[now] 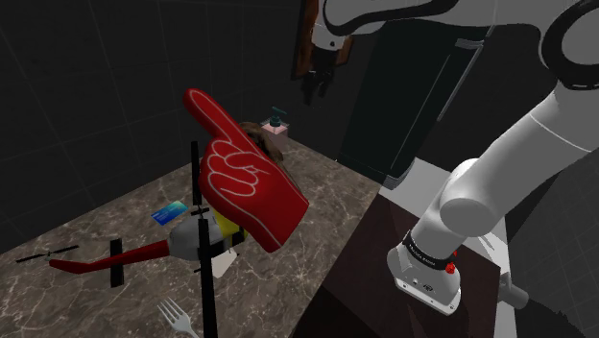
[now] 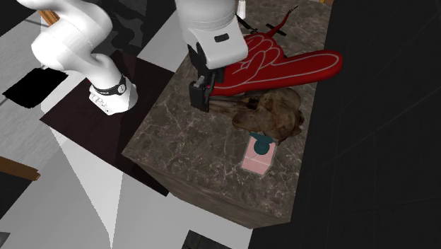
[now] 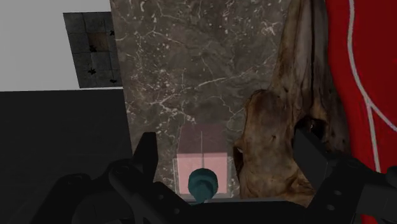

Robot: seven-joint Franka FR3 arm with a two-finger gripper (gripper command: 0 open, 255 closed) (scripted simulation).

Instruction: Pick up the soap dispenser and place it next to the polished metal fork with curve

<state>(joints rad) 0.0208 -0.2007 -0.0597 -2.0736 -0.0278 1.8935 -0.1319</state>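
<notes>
Gripper (image 3: 226, 145) hangs wide open, empty; pink soap dispenser (image 3: 202, 173) lies below it, untouched.

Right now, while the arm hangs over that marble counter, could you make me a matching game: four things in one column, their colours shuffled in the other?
Things:
1. soap dispenser
2. foam hand
3. fork
4. gripper

Colours:
A. all black
B. red with white outlines
C. pink body, teal pump
D. silvery

Pairs: 1-C, 2-B, 3-D, 4-A.
</notes>
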